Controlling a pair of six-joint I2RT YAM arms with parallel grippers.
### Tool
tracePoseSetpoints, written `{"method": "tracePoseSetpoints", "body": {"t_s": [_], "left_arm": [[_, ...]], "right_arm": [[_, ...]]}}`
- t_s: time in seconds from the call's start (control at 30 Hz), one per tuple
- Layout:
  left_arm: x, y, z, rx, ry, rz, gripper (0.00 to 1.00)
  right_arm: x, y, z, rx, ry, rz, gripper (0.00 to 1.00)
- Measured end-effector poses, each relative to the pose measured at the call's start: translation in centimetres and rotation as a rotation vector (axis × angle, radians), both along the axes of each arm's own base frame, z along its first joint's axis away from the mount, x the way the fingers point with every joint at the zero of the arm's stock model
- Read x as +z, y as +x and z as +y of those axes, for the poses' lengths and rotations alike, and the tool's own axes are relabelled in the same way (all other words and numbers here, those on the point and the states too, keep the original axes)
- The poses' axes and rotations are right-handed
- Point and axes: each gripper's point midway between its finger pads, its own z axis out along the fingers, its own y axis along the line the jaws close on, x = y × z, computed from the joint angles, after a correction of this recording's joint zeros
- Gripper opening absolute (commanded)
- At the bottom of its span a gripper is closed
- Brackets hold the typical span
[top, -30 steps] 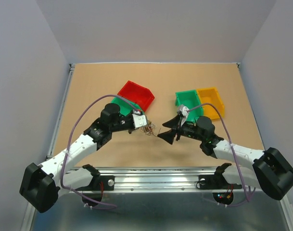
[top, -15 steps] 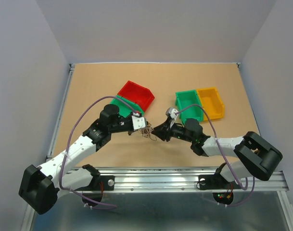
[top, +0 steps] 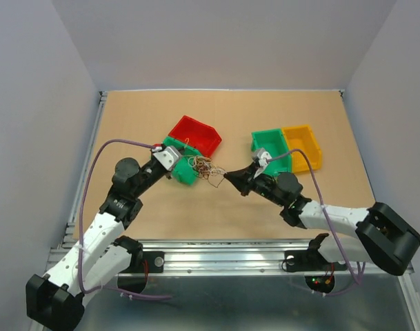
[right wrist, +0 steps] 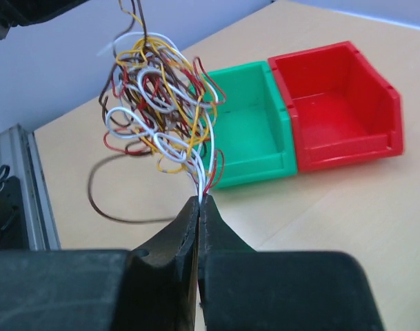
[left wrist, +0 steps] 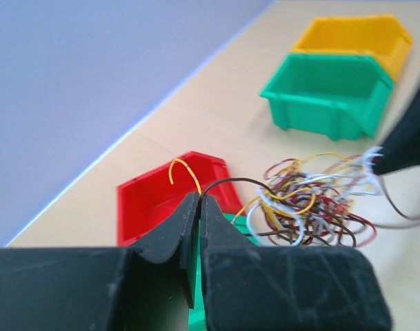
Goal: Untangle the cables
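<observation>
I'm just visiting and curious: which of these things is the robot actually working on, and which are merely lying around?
In the job: cables, left gripper, right gripper, both pinching them.
Lying about: red bin, green bin beside it, yellow bin, second green bin.

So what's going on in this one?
Both arms are working on the tangle of thin yellow, red, dark and white wires. The left gripper is shut on a dark and a yellow strand at one side. The right gripper is shut on whitish and red strands at the other. The bundle hangs between them, close to the red plastic bin. The wires are one knotted clump, not yet separated.
</observation>
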Motion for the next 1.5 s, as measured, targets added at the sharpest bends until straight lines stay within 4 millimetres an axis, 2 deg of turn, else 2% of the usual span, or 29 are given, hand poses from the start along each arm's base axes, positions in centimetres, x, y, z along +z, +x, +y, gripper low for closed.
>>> {"method": "tracePoseSetpoints", "body": {"t_s": [0.1,0.2,0.27,0.4,0.57,0.67,0.73,0.77,0.8,0.87,0.9,0.97,1.0,1.03,1.07,1.1,1.17,1.23,1.37,1.5], "left_arm": [[1.7,1.5,1.9,0.118,-0.072,-0.027,0.05],[1.4,3.0,3.3,0.215,-0.104,-0.002,0.05],[0.8,3.8,4.0,0.261,-0.112,0.026,0.05],[0.5,4.6,5.0,0.323,-0.134,0.048,0.05],[1.2,4.8,5.5,0.344,-0.163,0.034,0.05],[1.2,4.8,5.5,0.337,-0.162,0.034,0.05],[1.0,4.7,5.1,0.312,-0.154,0.037,0.07],[0.9,4.4,4.6,0.278,-0.143,0.039,0.1],[0.6,3.9,3.8,0.219,-0.122,0.041,0.29],[-0.1,2.4,1.9,0.074,-0.071,0.04,0.45],[-0.4,1.7,1.1,0.018,-0.05,0.042,0.48],[-1.5,-0.2,-0.8,-0.115,0.001,0.051,0.58],[-1.9,-1.1,-1.6,-0.172,0.02,0.054,0.69],[-2.3,-1.9,-2.3,-0.229,0.041,0.052,0.75],[-2.6,-2.3,-2.7,-0.258,0.055,0.049,0.8],[-3.1,-3.1,-3.3,-0.306,0.075,0.054,0.92],[-4.2,-3.8,-4.2,-0.357,0.105,0.072,0.95],[-5.3,-4.4,-5.0,-0.397,0.136,0.088,0.96],[-7.6,-5.1,-6.4,-0.454,0.187,0.133,0.99],[-9.7,-4.8,-8.2,-0.469,0.235,0.177,0.99]], "right_arm": [[1.4,0.1,-1.9,-0.083,0.03,-0.016,0.0],[3.6,0.3,-4.3,-0.199,0.07,-0.014,0.0],[5.3,0.6,-6.8,-0.314,0.118,0.002,0.01],[7.1,0.6,-12.0,-0.525,0.217,0.039,0.01],[7.7,-0.6,-17.8,-0.725,0.328,0.062,0.01],[7.8,-1.3,-20.4,-0.804,0.385,0.072,0.01],[7.6,-1.5,-21.3,-0.839,0.402,0.077,0.01],[7.5,-1.6,-21.5,-0.842,0.398,0.079,0.0],[7.3,-1.7,-21.4,-0.837,0.391,0.08,0.01],[6.9,-1.7,-20.2,-0.783,0.347,0.076,0.01],[6.7,-1.6,-19.4,-0.749,0.324,0.073,0.0],[5.7,-1.5,-16.8,-0.646,0.248,0.078,0.01],[4.6,-1.3,-15.2,-0.59,0.19,0.09,0.0],[3.2,-1.3,-13.6,-0.526,0.125,0.107,0.0],[2.4,-1.2,-12.8,-0.499,0.091,0.119,0.01],[1.3,-1.2,-11.8,-0.459,0.049,0.135,0.01],[-0.8,-1.5,-10.0,-0.377,-0.024,0.169,0.0],[-1.3,-2.0,-8.7,-0.303,-0.037,0.174,0.01],[0.4,-3.0,-7.2,-0.202,0.013,0.135,0.01],[2.2,-3.7,-6.9,-0.159,0.062,0.093,0.01]]}}
